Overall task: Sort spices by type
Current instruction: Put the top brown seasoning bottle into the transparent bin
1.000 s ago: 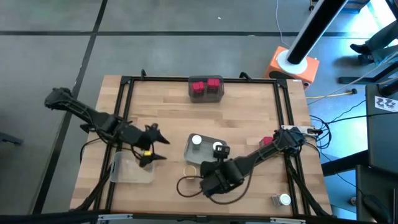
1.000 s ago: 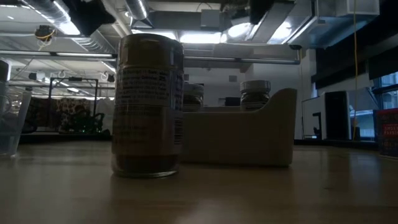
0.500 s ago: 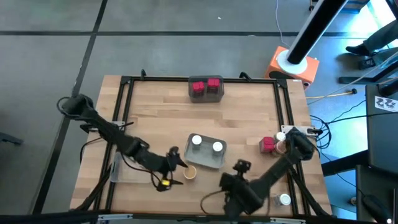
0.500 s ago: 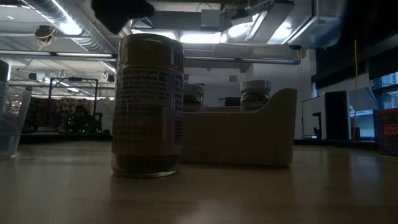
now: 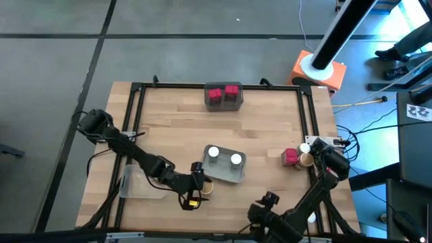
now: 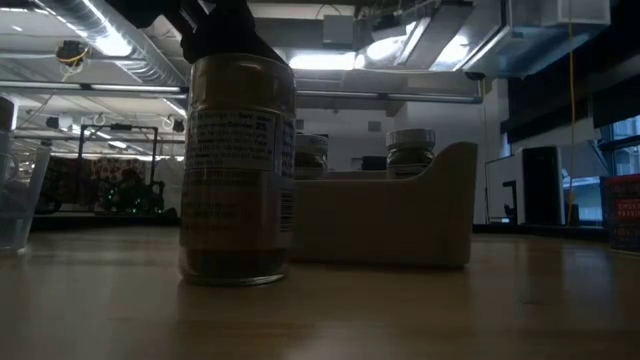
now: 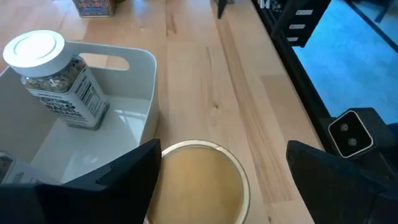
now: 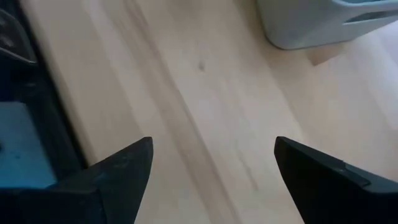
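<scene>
A tan-topped round spice jar (image 5: 206, 188) stands upright on the table just near of the grey tray (image 5: 237, 175). My left gripper (image 5: 200, 184) hovers over it, open, its fingers on either side of the tan lid (image 7: 200, 180); the low view shows it dark above the jar (image 6: 237, 170). Two white-topped jars (image 5: 212, 152) (image 5: 236, 159) stand in the grey tray. Two red blocky jars (image 5: 223, 93) sit in the far tray. My right gripper (image 5: 266, 203) is open over bare wood near the table's near edge (image 8: 211, 146).
A clear tray (image 5: 140, 183) lies at the table's left. A red jar (image 5: 289, 156) and a tan-topped jar (image 5: 305, 160) stand by the right rail, and a white-topped jar (image 5: 309, 217) by the near right corner. Bare wood stretches between the two trays.
My left gripper has swung from over the clear tray toward the table's right and near edge, ending above the tan-topped jar. My right gripper has drawn back from beside that jar toward the near right corner. The jar has stayed upright in place.
</scene>
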Available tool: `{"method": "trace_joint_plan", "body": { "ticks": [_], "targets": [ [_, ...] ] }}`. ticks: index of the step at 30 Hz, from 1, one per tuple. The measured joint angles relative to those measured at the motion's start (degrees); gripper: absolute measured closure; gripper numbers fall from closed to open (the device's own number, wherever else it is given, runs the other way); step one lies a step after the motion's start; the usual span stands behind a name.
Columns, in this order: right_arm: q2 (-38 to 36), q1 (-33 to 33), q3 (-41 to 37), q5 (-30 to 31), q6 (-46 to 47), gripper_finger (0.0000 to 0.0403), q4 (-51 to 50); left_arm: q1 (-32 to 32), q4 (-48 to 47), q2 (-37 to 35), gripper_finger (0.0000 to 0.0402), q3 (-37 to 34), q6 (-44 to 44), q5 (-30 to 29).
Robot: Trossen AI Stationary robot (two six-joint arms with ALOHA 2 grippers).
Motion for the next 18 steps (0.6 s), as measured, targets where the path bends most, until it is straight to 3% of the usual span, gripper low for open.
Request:
{"method": "trace_joint_plan", "body": {
  "ticks": [18],
  "targets": [
    [0.00, 0.20, -0.05, 3.66, -1.51, 0.0068, 1.98, 0.04, 0.30, 0.00, 0.0070, -0.02, 0.22, 0.53]
  ]
}}
